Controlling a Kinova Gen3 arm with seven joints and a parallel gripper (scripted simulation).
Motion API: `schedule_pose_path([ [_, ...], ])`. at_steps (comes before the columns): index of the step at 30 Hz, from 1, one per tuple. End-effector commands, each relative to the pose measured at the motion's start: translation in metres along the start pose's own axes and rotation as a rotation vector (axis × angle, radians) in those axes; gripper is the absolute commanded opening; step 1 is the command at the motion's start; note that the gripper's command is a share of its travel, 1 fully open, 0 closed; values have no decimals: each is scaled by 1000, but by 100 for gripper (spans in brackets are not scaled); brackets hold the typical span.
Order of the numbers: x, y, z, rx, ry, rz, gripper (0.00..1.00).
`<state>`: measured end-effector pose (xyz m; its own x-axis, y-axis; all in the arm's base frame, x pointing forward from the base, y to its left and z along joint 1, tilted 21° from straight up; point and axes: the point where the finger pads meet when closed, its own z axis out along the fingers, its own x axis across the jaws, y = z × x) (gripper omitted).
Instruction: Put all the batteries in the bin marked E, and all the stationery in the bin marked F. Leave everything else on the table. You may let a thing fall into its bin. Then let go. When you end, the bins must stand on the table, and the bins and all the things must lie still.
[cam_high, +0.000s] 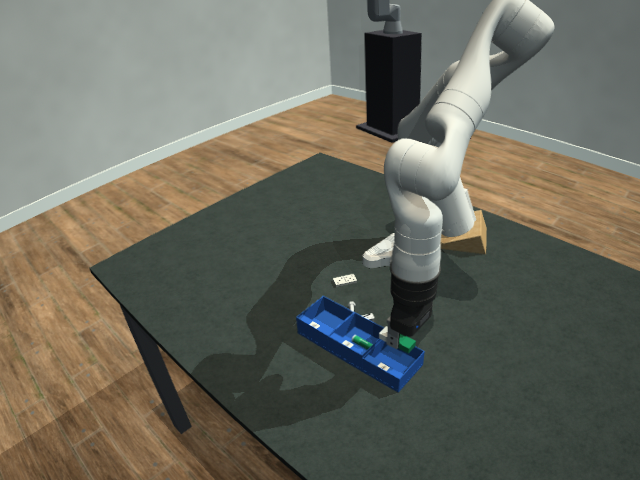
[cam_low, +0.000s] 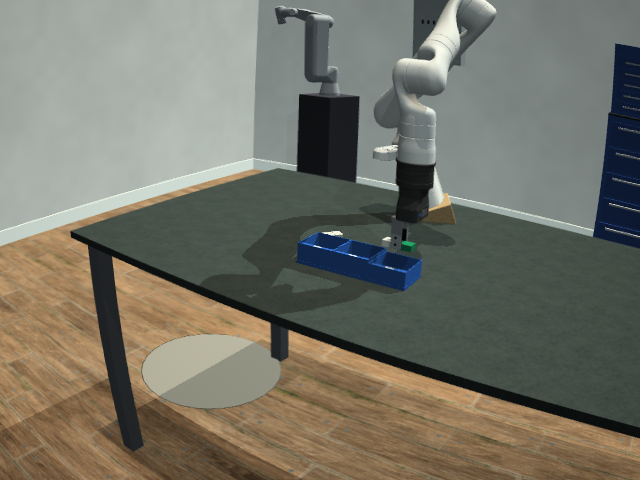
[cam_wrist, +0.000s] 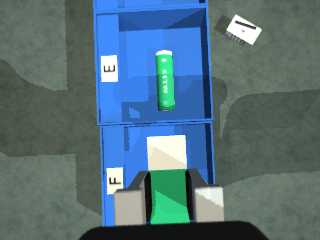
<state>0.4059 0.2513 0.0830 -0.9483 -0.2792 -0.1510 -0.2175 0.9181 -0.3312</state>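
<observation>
A blue tray of three bins (cam_high: 359, 348) stands on the dark table. In the wrist view the middle bin, marked E (cam_wrist: 152, 67), holds a green battery (cam_wrist: 165, 80) lying flat. The end bin, marked F (cam_wrist: 157, 165), is right below my gripper (cam_wrist: 168, 187). The gripper is shut on a green-sleeved white eraser (cam_wrist: 167, 172) and holds it level over bin F, above its rim. The gripper (cam_high: 395, 338) and the eraser (cam_high: 400, 341) also show in the top view, and the eraser shows in the exterior view (cam_low: 402, 244).
Beyond the tray lie a small white flat piece (cam_wrist: 242, 30), a white bolt (cam_high: 352, 305) and a white domino (cam_high: 344, 279). Farther back is a wooden wedge (cam_high: 467, 237), partly hidden by the arm.
</observation>
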Motion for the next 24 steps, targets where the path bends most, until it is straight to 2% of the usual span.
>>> schedule_pose_path([
  [1,-1,-1,0,2,2,5,45],
  [8,-1,0,0,2,2,5,45],
  [24,-1,0,31,0,2,2,45],
])
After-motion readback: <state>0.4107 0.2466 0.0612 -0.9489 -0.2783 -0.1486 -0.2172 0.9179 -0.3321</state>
